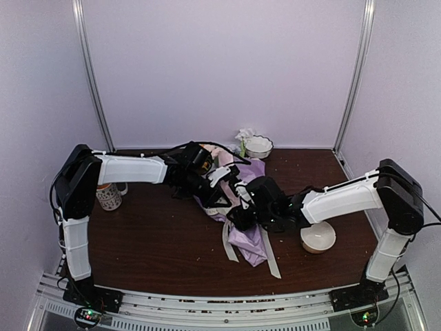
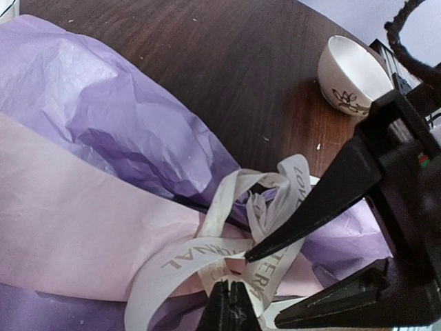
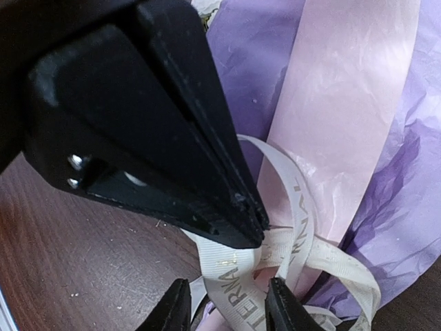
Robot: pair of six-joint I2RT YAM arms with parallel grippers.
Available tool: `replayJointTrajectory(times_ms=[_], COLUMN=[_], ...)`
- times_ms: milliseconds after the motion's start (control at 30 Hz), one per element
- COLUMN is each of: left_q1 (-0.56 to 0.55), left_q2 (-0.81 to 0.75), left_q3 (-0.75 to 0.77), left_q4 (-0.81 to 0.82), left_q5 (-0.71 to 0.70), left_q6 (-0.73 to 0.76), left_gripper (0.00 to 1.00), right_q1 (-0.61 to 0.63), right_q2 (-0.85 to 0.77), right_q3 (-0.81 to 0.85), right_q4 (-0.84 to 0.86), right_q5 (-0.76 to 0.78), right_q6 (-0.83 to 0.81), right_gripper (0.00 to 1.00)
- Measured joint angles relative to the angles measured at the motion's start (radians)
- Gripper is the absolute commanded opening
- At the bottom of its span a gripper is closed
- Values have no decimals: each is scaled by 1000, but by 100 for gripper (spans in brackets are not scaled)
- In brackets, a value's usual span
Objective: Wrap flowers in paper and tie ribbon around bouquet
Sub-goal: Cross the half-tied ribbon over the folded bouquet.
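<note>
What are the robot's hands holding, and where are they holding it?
The left gripper pinches the ribbon at its loops on the bouquet. The right gripper stands open astride the ribbon, holding nothing.

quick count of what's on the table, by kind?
white bowls: 2
mug: 1
purple paper bouquet: 1
cream ribbon: 1
Total: 5
</note>
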Motion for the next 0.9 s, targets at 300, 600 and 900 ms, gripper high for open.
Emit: replayJointTrajectory(times_ms=[300, 600, 900], left_q1=[2, 4, 5], left_q2=[5, 21, 25], left_q3=[15, 18, 80], left_q4=[0, 0, -51], left_q5=[24, 45, -28], left_q6=[-14, -34, -37], left_gripper=[0, 27, 55], right_q1=[11, 12, 5], right_q2=[48, 64, 74], right_q3=[15, 34, 48], right_q4=[0, -8, -15], right_q5=[19, 49, 53], right_q6=[0, 8, 34], right_gripper=[31, 0, 0])
